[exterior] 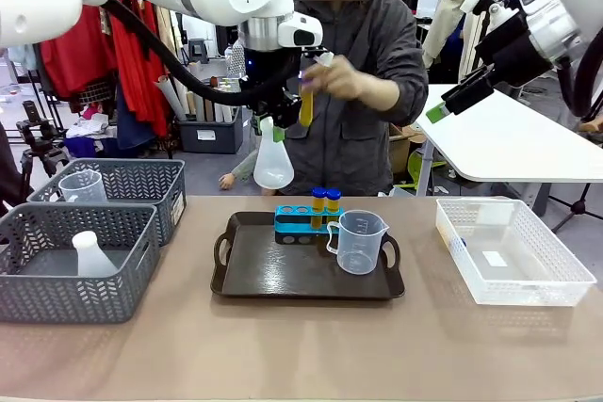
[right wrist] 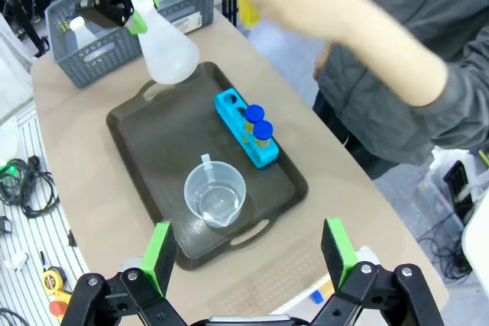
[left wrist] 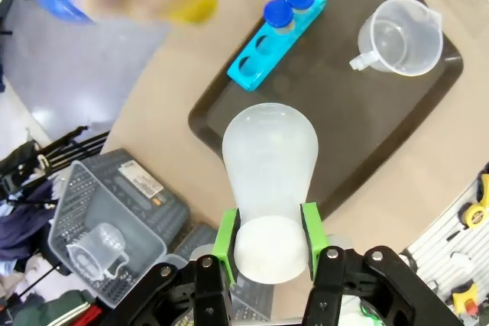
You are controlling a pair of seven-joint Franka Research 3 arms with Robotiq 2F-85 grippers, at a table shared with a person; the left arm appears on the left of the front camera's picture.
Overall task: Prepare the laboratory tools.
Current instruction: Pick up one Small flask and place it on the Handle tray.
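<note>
Left gripper (left wrist: 267,242) clamped flask (left wrist: 269,154) neck above tray (left wrist: 359,135); best lowered upright, clear of rack (left wrist: 275,40). Right gripper (right wrist: 248,253) stood apart.

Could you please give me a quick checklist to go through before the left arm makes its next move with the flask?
1. Grip: ok, the left gripper clamps the flask by its neck.
2. Landing spot: ok, bare tray left of the beaker.
3. Rack: ok, two test tubes upright in it.
4. Person's hand: not ok, holding a yellow tube near the flask.
5. Right gripper: ok, open, off to the side.
</note>
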